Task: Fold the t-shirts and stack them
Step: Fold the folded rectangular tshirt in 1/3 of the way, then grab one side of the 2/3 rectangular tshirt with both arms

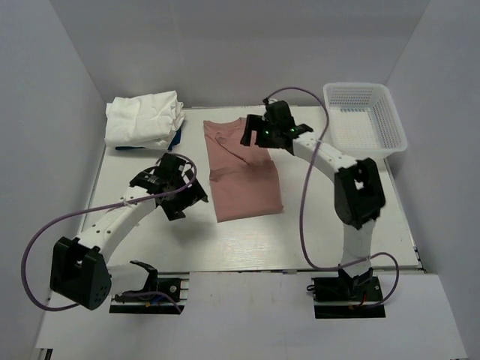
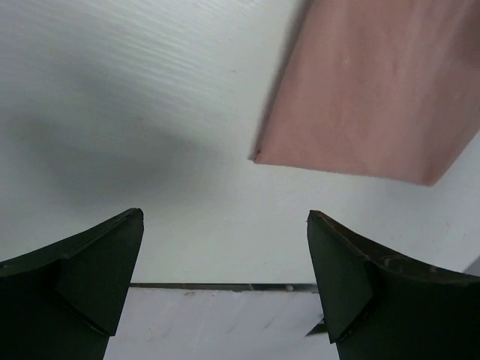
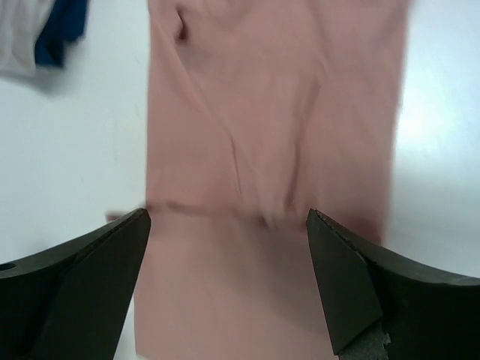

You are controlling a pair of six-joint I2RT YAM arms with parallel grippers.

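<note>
The pink t-shirt (image 1: 244, 171) lies flat on the tabletop (image 1: 150, 240) as a long rectangle. Its long axis runs away from the arm bases, collar end farthest, and a crease crosses it about midway. The right fingers (image 3: 352, 285) are spread apart with nothing between them. They sit directly over the shirt, which fills the gap between them and runs straight ahead along its length. How high they hang above the cloth cannot be told. The left fingers (image 2: 82, 277) are likewise spread and empty, over bare tabletop. The shirt's near corner lies ahead of them and to their right, apart from both tips. So the right arm is the nearer one, and the left probably has to shift rightward before it can pinch that corner. The white t-shirts (image 1: 144, 120) sit heaped well off to the left, beyond the left fingers.
</note>
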